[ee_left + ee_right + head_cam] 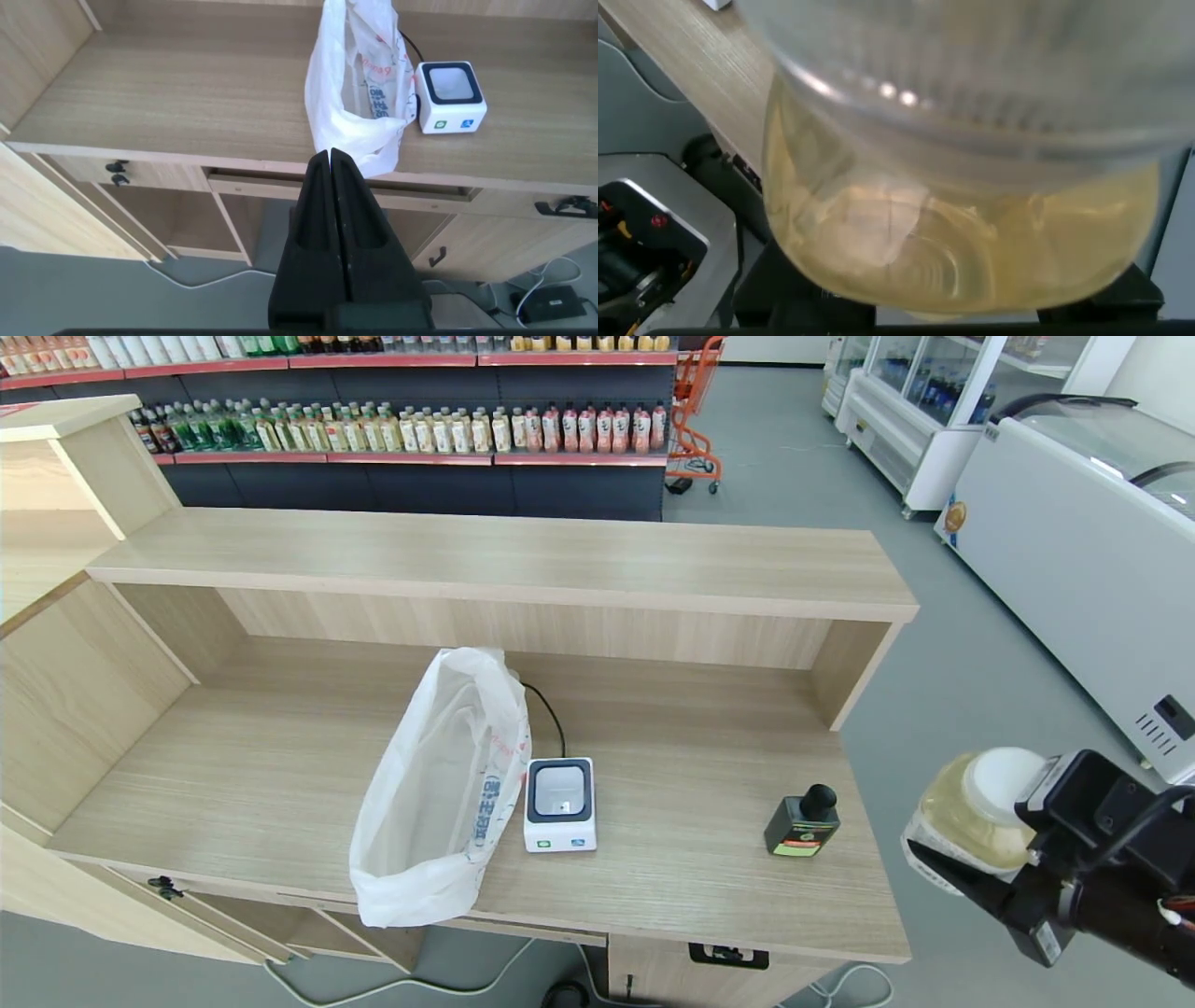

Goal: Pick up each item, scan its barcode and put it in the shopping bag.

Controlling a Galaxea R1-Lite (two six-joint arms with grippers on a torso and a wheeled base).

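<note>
- The right jaws grasp a jar of pale yellow liquid (971,812), held off the right end of the desk (700,747), well apart from the scanner (559,803).
- Step in hand, I judge: carrying it to scan. Next, swing it left and turn its barcode to the scanner, then to the shopping bag (439,784) beside it.
- The left wrist view gives the left jaws clenched, empty, before the desk's near edge; the head view adds a dark bottle (803,821) waiting.

Bright, even overhead light. Soft shadow under upper ledge of wooden counter (700,756). Small glare spots on jar (971,215) glass. Chest freezer (1055,541) lid reflects light. Head-view edges bowed by wide lens.
</note>
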